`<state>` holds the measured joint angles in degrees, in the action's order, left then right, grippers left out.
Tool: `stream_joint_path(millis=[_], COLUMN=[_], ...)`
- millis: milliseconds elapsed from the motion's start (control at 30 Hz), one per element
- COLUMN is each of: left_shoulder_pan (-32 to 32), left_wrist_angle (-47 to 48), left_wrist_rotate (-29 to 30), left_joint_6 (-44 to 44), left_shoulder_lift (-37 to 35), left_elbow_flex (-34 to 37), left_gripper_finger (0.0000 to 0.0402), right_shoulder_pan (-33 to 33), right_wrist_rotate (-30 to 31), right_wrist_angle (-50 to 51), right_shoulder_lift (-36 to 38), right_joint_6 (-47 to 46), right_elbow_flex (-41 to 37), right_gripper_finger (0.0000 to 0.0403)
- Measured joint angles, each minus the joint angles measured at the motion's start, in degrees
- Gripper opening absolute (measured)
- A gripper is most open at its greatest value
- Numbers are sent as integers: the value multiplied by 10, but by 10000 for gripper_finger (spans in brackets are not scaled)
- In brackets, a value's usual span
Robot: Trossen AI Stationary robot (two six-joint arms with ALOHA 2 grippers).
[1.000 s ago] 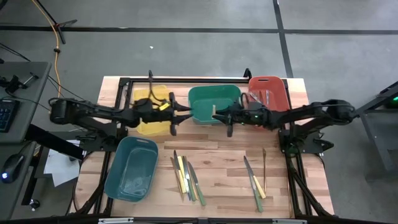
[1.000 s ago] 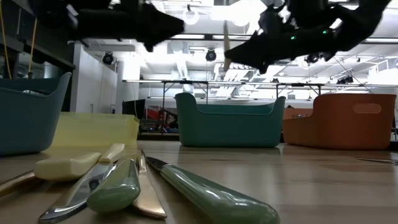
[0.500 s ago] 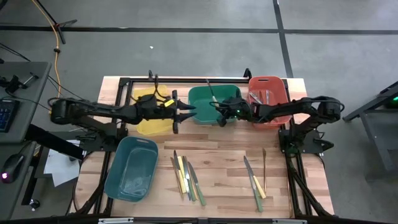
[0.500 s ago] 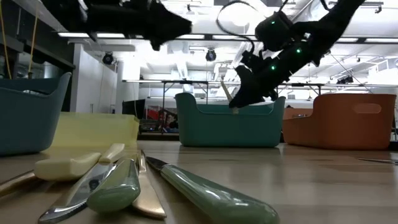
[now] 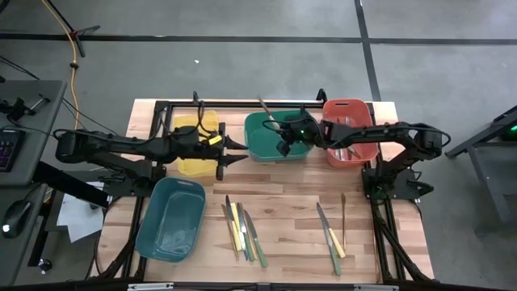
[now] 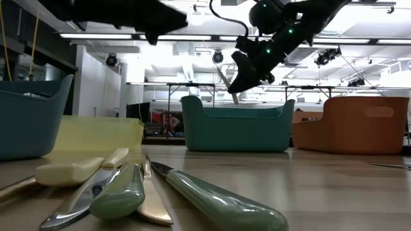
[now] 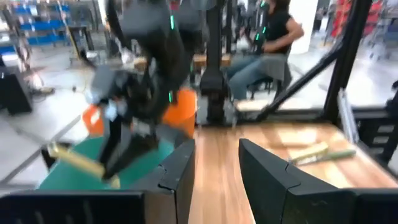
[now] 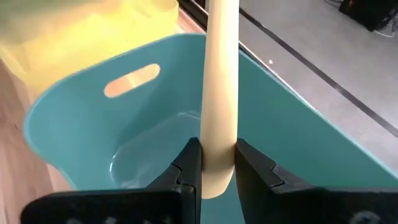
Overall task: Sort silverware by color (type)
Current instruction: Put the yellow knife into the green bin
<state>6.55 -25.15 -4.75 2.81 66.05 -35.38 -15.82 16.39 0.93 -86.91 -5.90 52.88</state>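
The thin utensil with the pale tan wooden handle point(image 8: 221, 93) is a smooth rounded stick, and my right tool point(image 8: 217, 163) is pinching it near its lower end, both dark fingers point(image 8: 186, 163) pressed against its sides. From above, the utensil point(image 5: 267, 108) sticks out toward 11 o'clock over the rim of the green rectangular plastic bin point(image 5: 260, 144), with my right tool point(image 5: 284, 144) hanging above the bin's hollow; from bench height the tool point(image 6: 239, 77) sits clear above the bin point(image 6: 236, 128).

The remaining long-handled silverware lies on the bench point(image 5: 291, 210) in two groups: a cluster of yellow and green pieces point(image 5: 242, 230) at 6 o'clock and three pieces point(image 5: 333, 230) at 5 o'clock, with bare wood between them. The yellow bin point(image 5: 190, 158) is at 10 o'clock, the red bin point(image 5: 333, 158) at 2 o'clock beside the green one, and the blue-grey bin point(image 5: 170, 218) at 8 o'clock.

My left arm stretches across the yellow bin; its tool point(image 5: 230, 150) is spread with nothing between its fingers point(image 7: 177, 180), just short of the green bin's edge.
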Motion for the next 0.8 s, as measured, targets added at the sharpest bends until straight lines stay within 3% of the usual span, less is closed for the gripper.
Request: stream_joint_path(millis=[467, 700, 800], left_shoulder_pan=[1, 2, -3], left_wrist_angle=[21, -67, -79], left_wrist_rotate=[42, 42, 42], left_joint_6=[45, 43, 41], left_shoulder_lift=[1, -4, -4], left_elbow_flex=[0, 0, 0], left_gripper_finger=[115, 115, 115], right_shoulder_pan=[-26, -26, -26], right_wrist_rotate=[-46, -45, -45], right_wrist_angle=[96, 350, 403], right_shoulder_lift=[0, -24, -50], right_joint_6=[-14, -30, -12], right_elbow_flex=[23, 112, 147], right_gripper_finger=[51, 51, 51])
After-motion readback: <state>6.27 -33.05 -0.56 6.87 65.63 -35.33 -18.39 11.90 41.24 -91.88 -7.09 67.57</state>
